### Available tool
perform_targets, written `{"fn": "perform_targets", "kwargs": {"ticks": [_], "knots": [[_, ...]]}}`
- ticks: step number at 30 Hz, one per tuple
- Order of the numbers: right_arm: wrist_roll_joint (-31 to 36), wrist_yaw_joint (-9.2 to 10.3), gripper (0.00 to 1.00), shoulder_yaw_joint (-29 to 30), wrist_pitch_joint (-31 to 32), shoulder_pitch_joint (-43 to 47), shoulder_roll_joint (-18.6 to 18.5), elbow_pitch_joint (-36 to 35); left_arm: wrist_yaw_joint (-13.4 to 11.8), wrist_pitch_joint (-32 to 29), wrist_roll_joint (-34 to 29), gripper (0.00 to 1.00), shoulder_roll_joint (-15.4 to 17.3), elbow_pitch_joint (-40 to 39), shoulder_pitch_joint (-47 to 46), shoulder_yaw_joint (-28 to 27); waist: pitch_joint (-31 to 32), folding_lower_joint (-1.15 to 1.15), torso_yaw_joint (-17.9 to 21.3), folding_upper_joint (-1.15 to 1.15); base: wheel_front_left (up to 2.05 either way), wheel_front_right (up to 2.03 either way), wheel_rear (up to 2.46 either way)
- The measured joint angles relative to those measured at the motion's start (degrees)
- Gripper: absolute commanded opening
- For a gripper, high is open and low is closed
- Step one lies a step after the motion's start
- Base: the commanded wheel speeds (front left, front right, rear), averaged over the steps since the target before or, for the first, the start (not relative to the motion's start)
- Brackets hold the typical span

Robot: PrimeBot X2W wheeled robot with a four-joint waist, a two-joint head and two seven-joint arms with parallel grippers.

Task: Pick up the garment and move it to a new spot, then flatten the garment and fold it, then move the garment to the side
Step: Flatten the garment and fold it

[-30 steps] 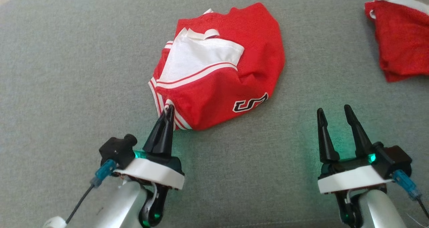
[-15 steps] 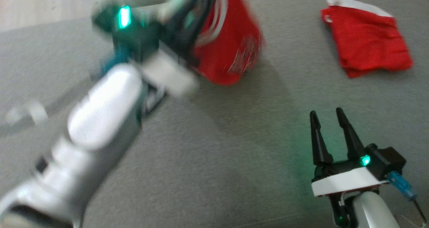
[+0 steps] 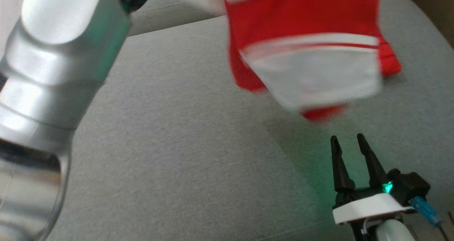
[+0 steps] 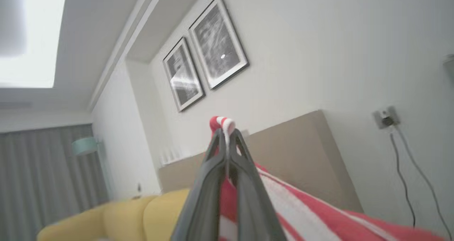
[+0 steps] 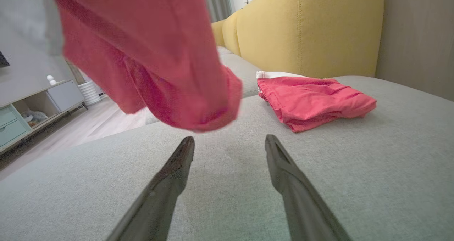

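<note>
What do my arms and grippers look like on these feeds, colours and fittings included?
The right gripper has two long, tapered black fingers on a black base, with a white collar, a green light and a blue cable connector at its side. The left arm is a rounded, silvery metal casing tinged with green glow. The left gripper has the same dark tapered fingers.

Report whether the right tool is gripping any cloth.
No, the right tool stands open and empty, apart from the hanging garment.
</note>
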State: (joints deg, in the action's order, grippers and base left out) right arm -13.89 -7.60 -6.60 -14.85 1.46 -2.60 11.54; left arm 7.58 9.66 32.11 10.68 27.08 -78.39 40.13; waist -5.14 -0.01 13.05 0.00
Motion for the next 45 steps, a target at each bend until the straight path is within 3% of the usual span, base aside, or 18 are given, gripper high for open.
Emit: {"fn": "perform_targets", "kwargs": {"ticks": [9, 13, 14, 15, 16, 22, 27, 32, 38, 45], "knots": [[0.6, 0.00, 1.00, 1.5, 0.0, -0.7, 0.0, -1.5, -0.1, 0.7, 5.3, 0.00, 10.8, 5.9, 22.9, 1.0, -3.2, 0.02, -3.9, 0.00, 0.00, 0.00, 0.00], [1.7, 0.00, 1.00, 2.4, 0.0, -2.4, 0.0, -1.7, -1.5, 2.8, 6.2, 0.00, 13.4, 8.4, 28.5, 0.2, -5.9, 0.02, -5.1, 0.00, 0.00, 0.00, 0.00], [2.0, 0.00, 1.00, 2.6, 0.0, -2.6, 0.0, -1.7, -2.0, 3.3, 6.4, 0.23, 13.6, 9.2, 28.7, -0.1, -6.6, 0.02, -5.4, 0.00, 0.00, 0.00, 0.00], [2.4, 0.00, 1.00, 2.7, 0.0, -2.8, 0.0, -1.6, -2.4, 3.6, 6.4, 0.55, 13.6, 9.8, 28.8, -0.8, -7.2, 0.02, -5.7, 0.00, 0.00, 0.00, 0.00], [2.5, 0.00, 1.00, 2.9, 0.0, -3.0, 0.0, -1.6, -3.0, 4.1, 6.5, 1.00, 13.5, 10.0, 28.8, -1.8, -7.7, 0.02, -6.0, 0.00, 0.00, 0.00, 0.00], [2.8, 0.00, 1.00, 3.4, 0.0, -3.5, 0.0, -1.8, -6.7, 4.8, 5.3, 1.00, 13.0, 6.6, 32.3, -7.9, -9.6, 0.02, -7.8, 0.00, 0.00, 0.00, 0.00], [2.8, 0.00, 1.00, 3.9, 0.0, -3.4, 0.0, -1.8, -7.6, 5.0, 4.6, 1.00, 8.7, -1.5, 46.5, -12.3, -9.1, 0.01, -9.0, 0.00, 0.00, 0.00, 0.00], [2.8, 0.00, 1.00, 4.2, 0.0, -3.2, 0.0, -1.7, -7.5, 5.0, 4.5, 1.00, 3.7, -5.4, 61.1, -10.5, -8.3, 0.00, -10.1, 0.00, 0.00, 0.00, 0.00], [2.8, 0.00, 1.00, 4.1, 0.0, -3.2, 0.0, -1.7, -7.1, 3.5, 4.0, 1.00, 1.3, -5.4, 66.0, -6.1, -8.9, 0.00, -10.9, 0.00, 0.00, 0.00, 0.00], [2.9, 0.00, 1.00, 4.2, 0.0, -3.2, 0.0, -1.8, -6.0, -3.2, 4.0, 1.00, 1.1, -6.6, 66.0, -1.6, -9.8, 0.01, -10.6, 0.00, 0.00, 0.00, 0.00]]}}
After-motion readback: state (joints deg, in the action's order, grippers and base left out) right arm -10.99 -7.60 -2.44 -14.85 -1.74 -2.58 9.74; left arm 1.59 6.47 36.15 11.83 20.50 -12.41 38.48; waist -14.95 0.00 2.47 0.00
